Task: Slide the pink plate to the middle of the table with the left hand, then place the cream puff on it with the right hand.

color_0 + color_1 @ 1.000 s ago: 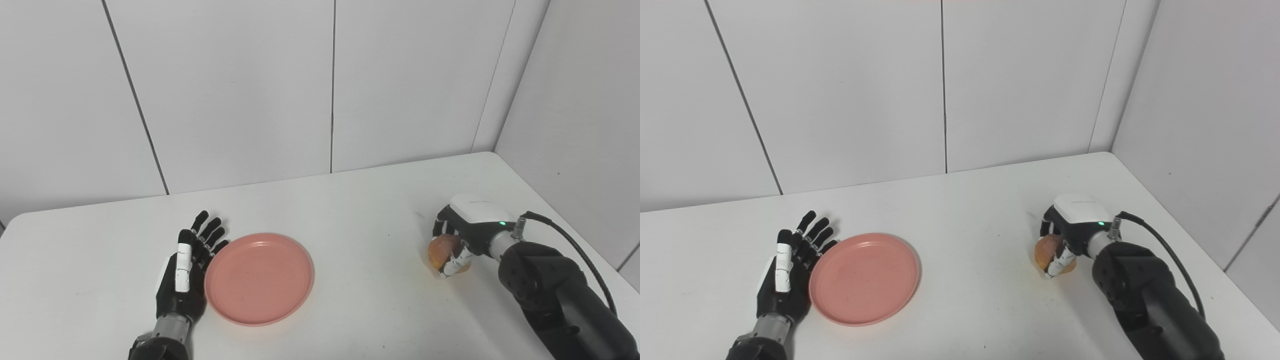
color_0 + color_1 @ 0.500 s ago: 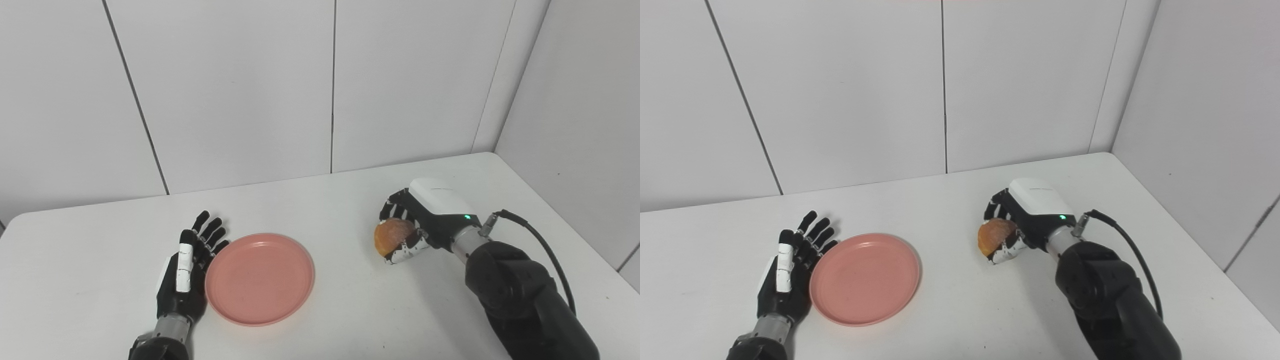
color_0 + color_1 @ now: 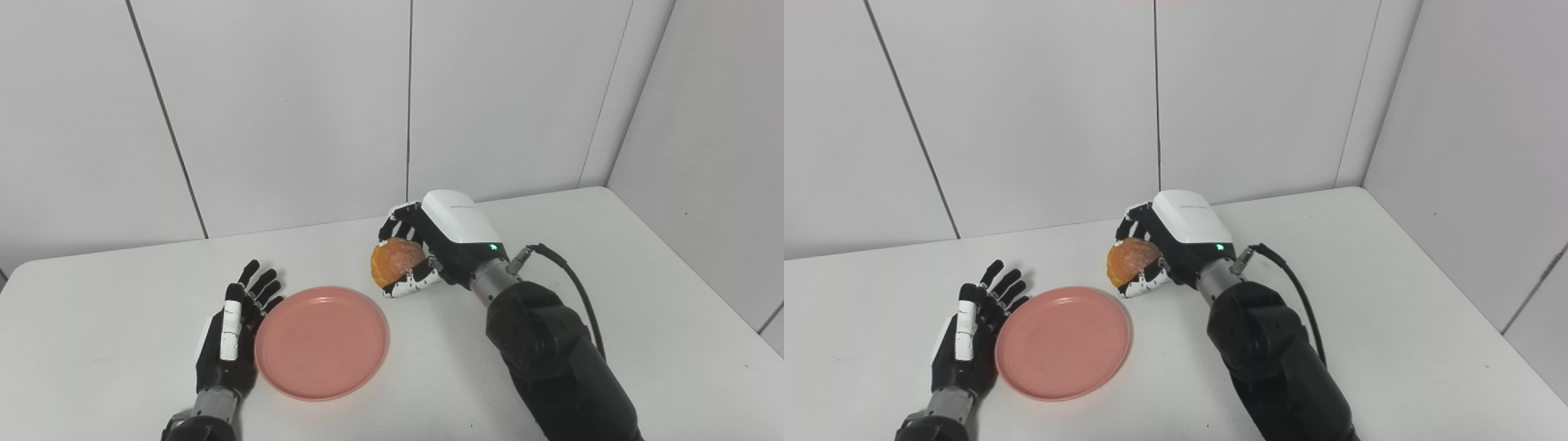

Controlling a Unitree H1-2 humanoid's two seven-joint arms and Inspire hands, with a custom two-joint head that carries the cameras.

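Right robot hand (image 3: pixel 441 245) clasping round cream puff (image 3: pixel 395 260) above pink plate's (image 3: pixel 322 343) far edge

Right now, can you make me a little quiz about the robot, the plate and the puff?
1. True or false: the cream puff lies on the pink plate.
2. Which hand holds the puff: A left hand, B right hand?
3. Fill in: the left hand's fingers are spread, holding ____.

Key: 1 false, it is held off the plate's far right edge. 2 B. 3 nothing.
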